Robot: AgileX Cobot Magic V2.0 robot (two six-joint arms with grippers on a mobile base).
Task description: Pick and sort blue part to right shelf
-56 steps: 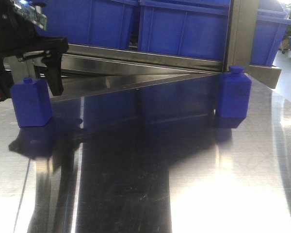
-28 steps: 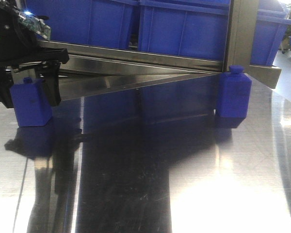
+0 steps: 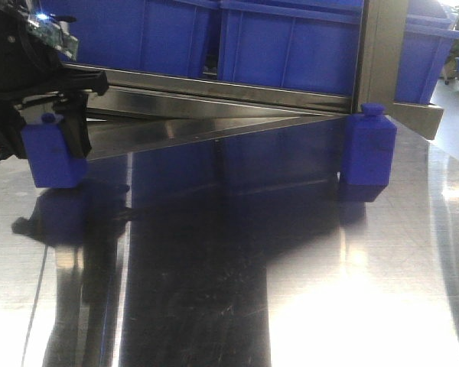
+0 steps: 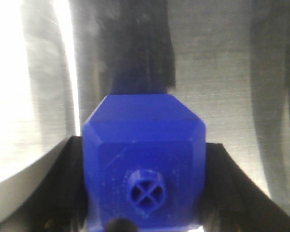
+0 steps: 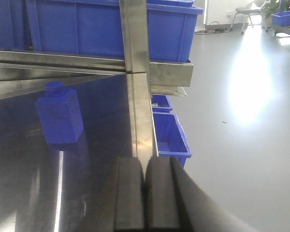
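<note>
Left hand [image 3: 55, 136] grips blue part [image 3: 53, 159]; second part [image 3: 367, 149] free.

The table [image 3: 306, 306] is brushed metal, glossy and mirror-like, with fine scratches. The blue part [image 4: 145, 145] is smooth moulded plastic with a dull sheen, and so is the second blue part [image 3: 369, 149]. The bins [image 3: 291, 42] are slightly shiny blue plastic. The shelf frame [image 3: 379, 53] is satin metal. The right gripper [image 5: 145, 193] has matt black, rubbery-looking pads [image 5: 128, 193]. The floor [image 5: 241, 96] is grey and polished
</note>
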